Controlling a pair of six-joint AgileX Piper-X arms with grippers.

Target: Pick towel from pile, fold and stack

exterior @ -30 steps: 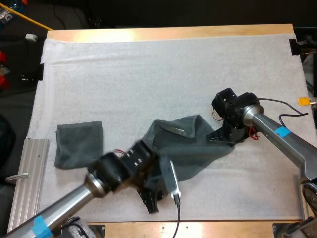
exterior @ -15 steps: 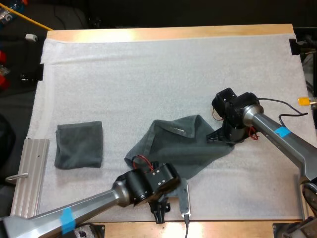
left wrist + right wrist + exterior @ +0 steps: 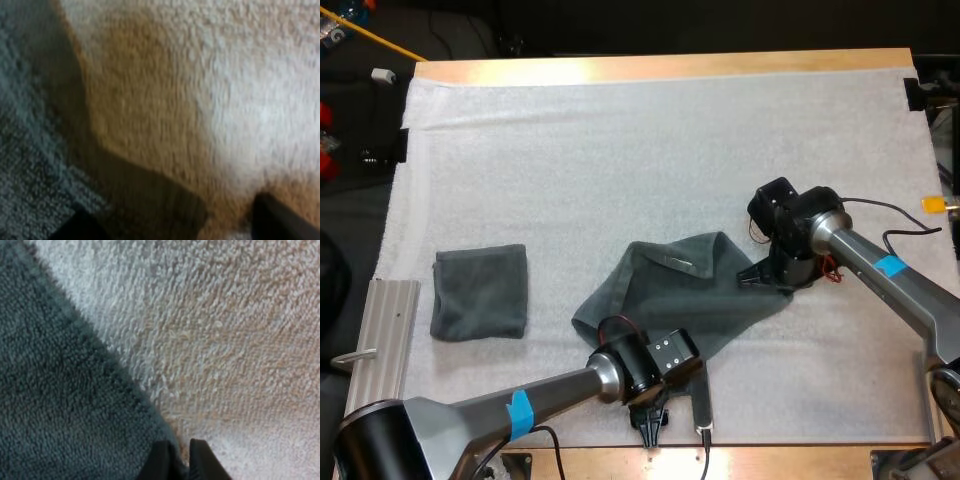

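One folded towel (image 3: 480, 291) done, set at the left of the high view on the mat (image 3: 620, 150). Second towel (image 3: 685, 295) loose and rumpled at lower centre, not yet folded. Right claw (image 3: 772, 279) down at its right corner; left claw (image 3: 650, 426) just below its near edge, close to the worktop (image 3: 770, 461) front.

Left wrist view: fingers (image 3: 280, 222) spread, clear over bare mat (image 3: 240, 75) beside the towel (image 3: 25, 165) edge.

Right wrist view: right claw (image 3: 181, 460) pressed almost together, pinching the towel (image 3: 55, 390) edge by the look of it.

Left to do, as judged: second grasp, fold, stack on the folded towel.
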